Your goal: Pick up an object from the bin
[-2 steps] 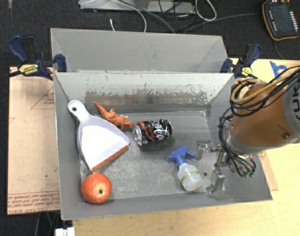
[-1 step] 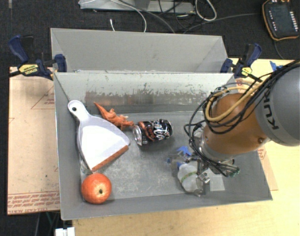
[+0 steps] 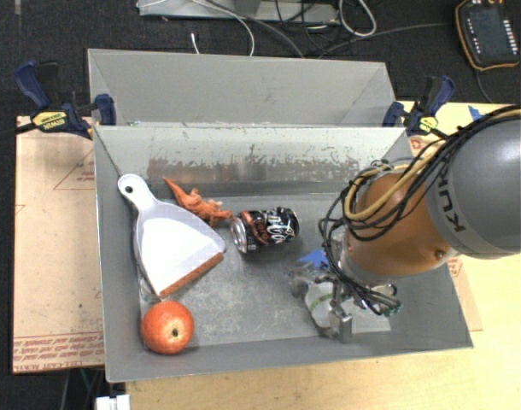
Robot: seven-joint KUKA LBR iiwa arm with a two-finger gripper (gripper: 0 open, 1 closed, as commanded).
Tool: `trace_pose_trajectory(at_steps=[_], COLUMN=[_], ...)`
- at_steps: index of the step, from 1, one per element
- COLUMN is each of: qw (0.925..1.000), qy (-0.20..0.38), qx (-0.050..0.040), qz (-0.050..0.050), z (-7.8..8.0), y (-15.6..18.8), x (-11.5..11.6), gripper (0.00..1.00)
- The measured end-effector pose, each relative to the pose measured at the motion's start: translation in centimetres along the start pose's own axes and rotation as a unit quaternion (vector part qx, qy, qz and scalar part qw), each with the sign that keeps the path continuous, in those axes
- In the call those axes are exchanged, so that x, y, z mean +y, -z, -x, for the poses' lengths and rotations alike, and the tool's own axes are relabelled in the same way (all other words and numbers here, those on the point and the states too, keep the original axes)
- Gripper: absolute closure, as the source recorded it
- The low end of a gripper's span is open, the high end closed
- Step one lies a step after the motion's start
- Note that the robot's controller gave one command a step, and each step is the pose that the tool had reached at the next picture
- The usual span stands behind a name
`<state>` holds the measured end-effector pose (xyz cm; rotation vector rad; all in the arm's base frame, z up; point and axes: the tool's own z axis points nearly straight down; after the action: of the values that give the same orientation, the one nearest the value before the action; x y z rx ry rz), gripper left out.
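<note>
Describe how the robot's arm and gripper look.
The arm link is a fat, rounded grey cylinder with dark lettering. An orange cover wraps the wrist, with black and tan cables looped over it. The gripper below is small, grey metal.

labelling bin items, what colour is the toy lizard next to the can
The toy lizard is orange, seen best in the camera view.

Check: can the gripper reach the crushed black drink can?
Probably yes: bare floor lies between the gripper and the crushed black drink can, nothing atop it; an orange toy lizard crowds one end.

One white dustpan (image 3: 171, 246), one orange toy lizard (image 3: 192, 200), one dark can (image 3: 266, 228), one apple (image 3: 167, 326).
</note>
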<state>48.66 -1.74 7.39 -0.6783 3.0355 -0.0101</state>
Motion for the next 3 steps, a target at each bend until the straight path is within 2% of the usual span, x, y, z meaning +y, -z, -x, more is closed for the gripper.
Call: trace_pose_trajectory(at_steps=[1, 3], qw=[0.9470, 0.9475], qy=[0.321, 0.320], qx=[0.0026, 0.0030], qz=[0.005, 0.007], z=[-2.02, -1.98], y=[-0.32, 0.47], x=[-5.88, -5.73], gripper=[1.00, 1.00])
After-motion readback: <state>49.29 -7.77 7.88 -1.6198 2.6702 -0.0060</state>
